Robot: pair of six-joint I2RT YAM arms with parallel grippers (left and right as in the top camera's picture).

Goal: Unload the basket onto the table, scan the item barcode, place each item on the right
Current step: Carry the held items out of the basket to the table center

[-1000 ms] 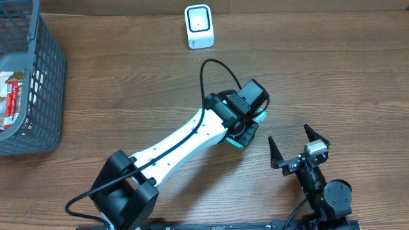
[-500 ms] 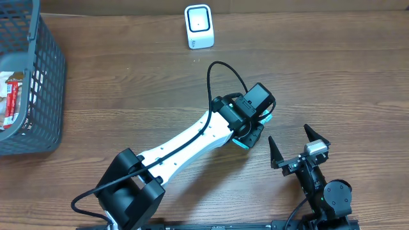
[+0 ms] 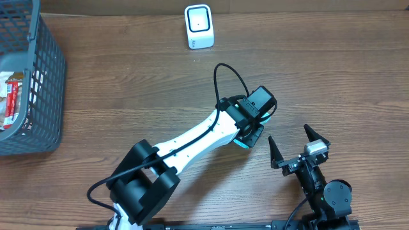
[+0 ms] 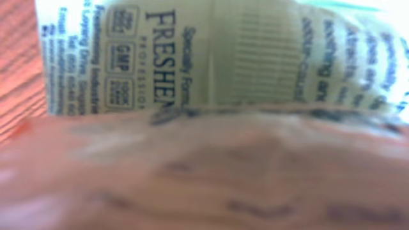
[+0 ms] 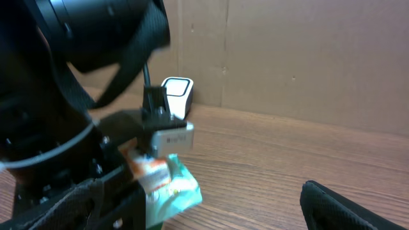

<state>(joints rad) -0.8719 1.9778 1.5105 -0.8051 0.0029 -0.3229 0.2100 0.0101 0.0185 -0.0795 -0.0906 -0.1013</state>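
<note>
The item is a teal, white and orange packet, held just above the table right of centre with my left gripper shut on it. In the left wrist view the packet fills the top of the frame, its printed side facing the camera; the jaws themselves are lost in blur. The right wrist view shows the packet hanging under the left arm. The white barcode scanner stands at the table's far edge, well away from the packet. My right gripper rests open and empty near the front right, both fingertips showing.
A grey mesh basket at the far left holds more packets. The left arm stretches diagonally across the middle of the table. A cardboard wall stands behind the scanner.
The left arm has carried the packet a little to the right, towards the right gripper, with its elbow following. The right arm has stayed still.
</note>
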